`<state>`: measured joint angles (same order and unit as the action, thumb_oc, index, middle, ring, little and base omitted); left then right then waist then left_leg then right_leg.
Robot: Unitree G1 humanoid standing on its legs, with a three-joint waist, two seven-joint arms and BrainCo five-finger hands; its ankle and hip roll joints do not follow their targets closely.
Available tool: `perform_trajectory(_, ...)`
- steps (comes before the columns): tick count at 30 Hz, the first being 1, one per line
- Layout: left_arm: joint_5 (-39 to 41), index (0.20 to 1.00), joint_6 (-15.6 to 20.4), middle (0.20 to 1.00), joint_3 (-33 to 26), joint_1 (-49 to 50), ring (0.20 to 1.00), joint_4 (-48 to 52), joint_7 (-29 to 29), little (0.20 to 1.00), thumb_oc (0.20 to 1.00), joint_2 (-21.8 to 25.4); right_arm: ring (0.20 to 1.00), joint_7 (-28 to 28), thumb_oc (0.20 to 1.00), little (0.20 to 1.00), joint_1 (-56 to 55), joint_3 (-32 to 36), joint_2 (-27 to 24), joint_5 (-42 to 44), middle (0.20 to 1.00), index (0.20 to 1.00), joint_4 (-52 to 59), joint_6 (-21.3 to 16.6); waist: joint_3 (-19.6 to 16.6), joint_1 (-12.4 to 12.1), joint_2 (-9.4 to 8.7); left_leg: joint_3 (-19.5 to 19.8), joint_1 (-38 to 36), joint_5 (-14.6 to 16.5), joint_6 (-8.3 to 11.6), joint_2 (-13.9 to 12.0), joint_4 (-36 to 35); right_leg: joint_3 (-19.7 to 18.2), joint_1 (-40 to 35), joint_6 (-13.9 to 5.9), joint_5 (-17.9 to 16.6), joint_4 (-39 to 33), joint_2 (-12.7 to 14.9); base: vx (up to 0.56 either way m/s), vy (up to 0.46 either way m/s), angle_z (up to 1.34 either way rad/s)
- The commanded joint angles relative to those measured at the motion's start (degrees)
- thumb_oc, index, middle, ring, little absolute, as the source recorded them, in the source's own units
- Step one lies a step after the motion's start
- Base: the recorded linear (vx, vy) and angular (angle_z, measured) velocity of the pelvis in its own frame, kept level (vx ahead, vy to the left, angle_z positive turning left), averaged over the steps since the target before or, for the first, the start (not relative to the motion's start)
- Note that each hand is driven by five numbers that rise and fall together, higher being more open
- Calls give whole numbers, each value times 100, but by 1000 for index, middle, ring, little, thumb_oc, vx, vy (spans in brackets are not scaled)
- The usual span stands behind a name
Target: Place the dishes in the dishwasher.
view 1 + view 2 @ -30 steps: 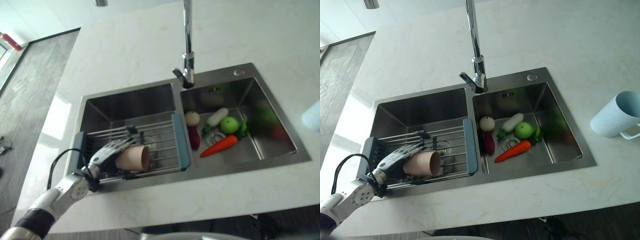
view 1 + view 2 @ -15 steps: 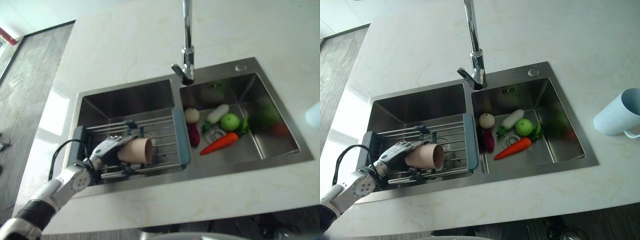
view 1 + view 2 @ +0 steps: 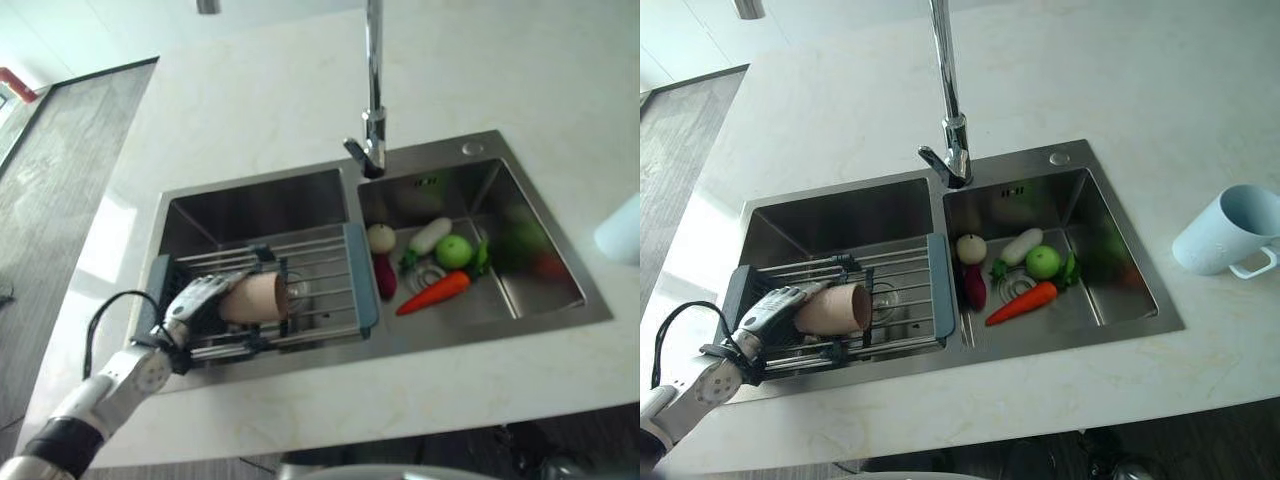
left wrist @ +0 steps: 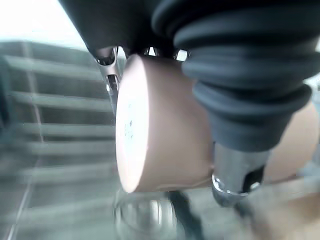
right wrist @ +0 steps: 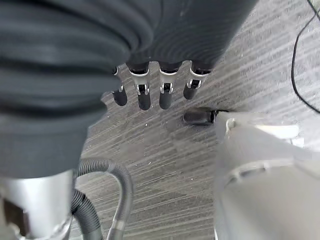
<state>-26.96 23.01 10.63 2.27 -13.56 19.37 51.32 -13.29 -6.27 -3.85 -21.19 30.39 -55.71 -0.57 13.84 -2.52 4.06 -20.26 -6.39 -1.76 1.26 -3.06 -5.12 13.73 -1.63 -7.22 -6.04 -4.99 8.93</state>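
We have our left hand at the left end of the scene, fingers wrapped around the beige cup, which lies on its side with its mouth toward the faucet side, just over the wire drying rack spanning the left basin of the sink. Compared with a second ago the cup sits a little higher and further along the rack, so we judge the lift has begun and the cup is coming away from the wires, the first dish on its way to the dishwasher. Moving right, the faucet stands over the divider, and the right basin holds a carrot, a green apple and other produce. On the counter at the far right lies a pale blue mug. Our right hand hangs over the floor, fingers relaxed, holding nothing.
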Motion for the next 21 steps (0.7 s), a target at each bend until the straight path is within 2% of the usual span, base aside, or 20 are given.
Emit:
perform_trajectory(1, 313, 200, 533, 200, -523, -207, 200, 168, 1066, 200, 200, -72, 1000, 136, 1000, 1000, -79, -24, 115, 25, 1000, 1000, -91, -163, -290, -110, -87, 164, 156, 659, -94, 132, 147, 535, -107, -492, 947, 801, 394, 15, -61, 9)
perform_trajectory(5, 225, 200, 895, 200, -1161, -131, 200, 582, 1967, 200, 200, -374, 1000, 223, 1000, 1000, -147, 28, 332, -31, 1000, 1000, -254, -246, -434, -125, -121, 170, -12, 688, -60, 136, 80, 597, -302, -434, 997, 737, 372, -14, -58, 12)
perform_trajectory(7, -40, 200, 1072, 200, -1393, -175, 200, 733, 2754, 200, 200, -565, 1000, 224, 1000, 1000, -166, 87, 427, 47, 1000, 1000, -418, -290, -512, -116, -143, 195, -104, 719, -45, 127, 65, 603, -404, -393, 1044, 726, 354, 3, -74, 0)
perform_trajectory(11, -211, 200, 952, 200, -1706, -370, 200, 985, 3521, 200, 200, -795, 1000, 100, 1000, 1000, -214, 248, 549, -41, 1000, 1000, -738, -407, -640, -94, -157, 319, -218, 767, -18, 151, 35, 549, -539, -362, 1085, 675, 322, 8, -55, 2)
perform_trajectory(15, 214, 200, 752, 200, -2126, -437, 200, 1133, 3947, 200, 200, -1079, 1000, 32, 1000, 1000, -268, 472, 640, -182, 1000, 1000, -979, -417, -749, -114, -134, 519, -243, 765, 17, 173, 12, 485, -608, -337, 1106, 623, 283, 9, -45, 7)
perform_trajectory(16, 313, 200, 721, 200, -2394, -393, 200, 1272, 3963, 200, 200, -1234, 1000, 8, 1000, 1000, -322, 599, 669, -301, 1000, 1000, -1059, -419, -756, -175, -139, 708, -261, 781, 37, 192, 12, 460, -662, -329, 1148, 606, 265, -18, -71, 8)
perform_trajectory(21, 299, 200, 621, 200, -2930, -204, 200, 1631, 3857, 200, 200, -1380, 1000, -91, 1000, 1000, -416, 817, 709, -487, 1000, 1000, -1155, -395, -800, -318, -163, 1091, -218, 753, 78, 217, 12, 408, -708, -288, 1163, 532, 185, -3, -47, 31)
